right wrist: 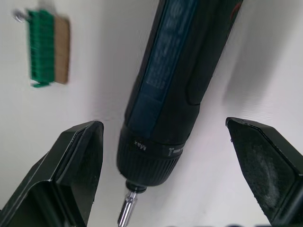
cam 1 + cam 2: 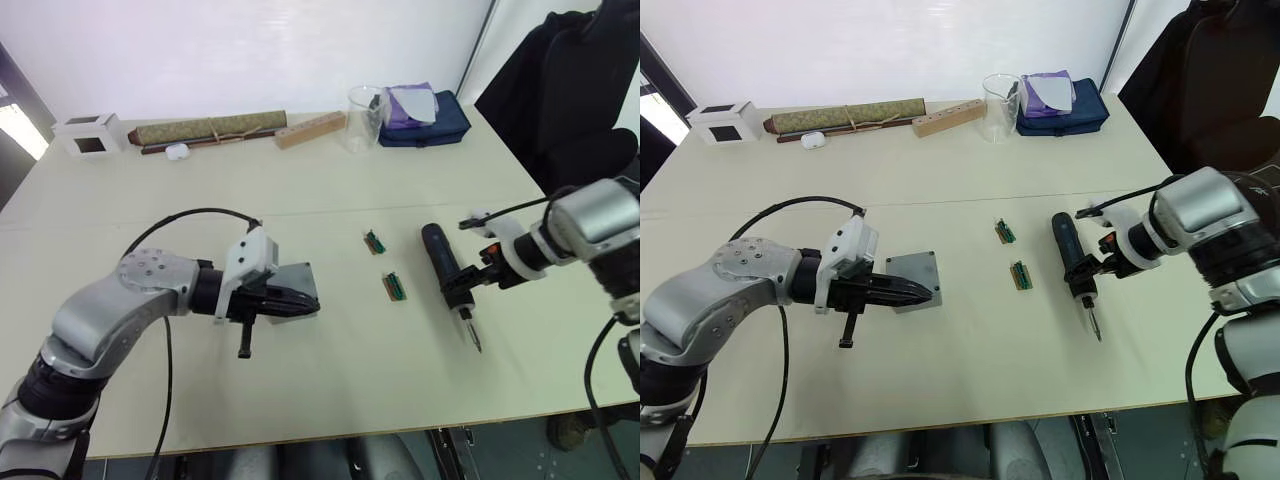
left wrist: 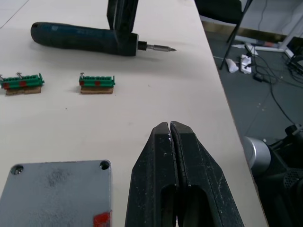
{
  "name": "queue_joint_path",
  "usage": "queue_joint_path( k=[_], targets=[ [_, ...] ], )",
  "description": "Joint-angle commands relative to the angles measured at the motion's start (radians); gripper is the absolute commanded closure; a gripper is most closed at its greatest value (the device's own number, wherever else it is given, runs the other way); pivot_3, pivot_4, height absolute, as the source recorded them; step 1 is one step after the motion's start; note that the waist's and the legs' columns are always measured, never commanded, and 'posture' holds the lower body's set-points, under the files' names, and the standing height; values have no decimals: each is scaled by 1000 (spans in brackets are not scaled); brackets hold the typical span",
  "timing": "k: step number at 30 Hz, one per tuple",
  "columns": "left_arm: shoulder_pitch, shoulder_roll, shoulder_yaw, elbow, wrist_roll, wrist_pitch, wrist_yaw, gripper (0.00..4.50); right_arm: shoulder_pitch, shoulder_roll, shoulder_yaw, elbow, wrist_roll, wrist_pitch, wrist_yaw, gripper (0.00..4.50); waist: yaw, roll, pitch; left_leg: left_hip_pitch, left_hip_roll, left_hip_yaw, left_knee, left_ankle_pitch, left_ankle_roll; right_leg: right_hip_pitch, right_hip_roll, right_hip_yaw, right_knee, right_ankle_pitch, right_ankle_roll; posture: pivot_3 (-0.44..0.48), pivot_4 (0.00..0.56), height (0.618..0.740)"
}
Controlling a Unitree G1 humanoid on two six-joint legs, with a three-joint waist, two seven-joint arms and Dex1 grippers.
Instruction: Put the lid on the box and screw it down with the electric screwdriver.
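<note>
My left end effector [image 3: 170, 130] is hanging with its two fingers pressed together, empty, over the desk [image 2: 970, 380]. It is held in the air near the lid [image 3: 57, 194]; the grey plate is sitting flat on the desk with two corner screw holes showing and a small red mark near the edge closest to my wrist.

My right end effector [image 1: 165, 165] is hanging wide open over the electric screwdriver [image 1: 177, 80], one finger on each side of the dark blue barrel near the collar marked "Max", neither finger touching it. The screwdriver is lying flat on the desk, bit [image 2: 470, 330] pointing toward the near edge.

Two small green connector pieces [image 2: 1021, 275] are lying between the lid and the screwdriver. Along the far edge I am seeing a white cube [image 2: 88, 134], a rolled olive mat [image 2: 205, 129], a wooden block [image 2: 310, 129], a clear beaker [image 2: 364, 117] and a dark blue pouch [image 2: 430, 120].
</note>
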Motion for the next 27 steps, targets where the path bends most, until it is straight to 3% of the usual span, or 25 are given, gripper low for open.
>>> queue_joint_path(
  k=[1, 3, 8, 11, 15, 21, 27],
  targets=[
    [10, -3, 33, -50, -22, 11, 35, 4500, -36, 16, 83, 40, -73, -70, 72, 77, 1, 0, 0, 0, 0, 0, 0, 0, 0, 0, 0, 0, 0, 0, 0, 0, 150, 740],
    [17, -15, 33, -64, -29, 20, 59, 4500, -45, 38, 123, 73, -105, -97, 113, 272, 0, 0, 0, 0, 0, 0, 0, 0, 0, 0, 0, 0, 0, 0, 0, 0, 150, 740],
    [37, -27, 37, -87, -44, 31, 95, 4500, -59, 66, 197, 111, -177, -147, 212, 1765, -2, -1, -1, 1, 0, -1, 1, 0, 0, 1, 0, -1, 1, 0, 0, 0, 150, 740],
    [45, -31, 37, -93, -49, 33, 112, 4500, -56, 79, 231, 125, -222, -173, 253, 2399, -1, -2, -1, 1, 0, -1, 1, 0, 0, 1, 0, -1, 1, 0, 0, 0, 150, 740],
    [47, -38, 33, -90, -48, 30, 127, 4500, -48, 87, 260, 139, -280, -224, 314, 2418, 2, -4, -2, 2, 0, -2, 1, 0, 0, 3, 0, -2, 1, 0, 0, 0, 150, 740],
    [46, -24, 42, -42, -33, 13, 110, 4500, -151, 130, 199, 370, -411, -426, 348, 2418, 1, -5, -3, 4, 0, -2, 4, 0, 0, 7, 0, -2, 0, 0, 0, 0, 150, 740],
    [59, -7, 70, 69, -1, -22, 86, 4500, -324, 178, -40, 534, -381, -431, 253, 2418, -8, 8, 5, 1, 0, 0, 10, 0, 0, 5, 0, -1, 1, 3, 0, 0, 150, 740]
  ],
)
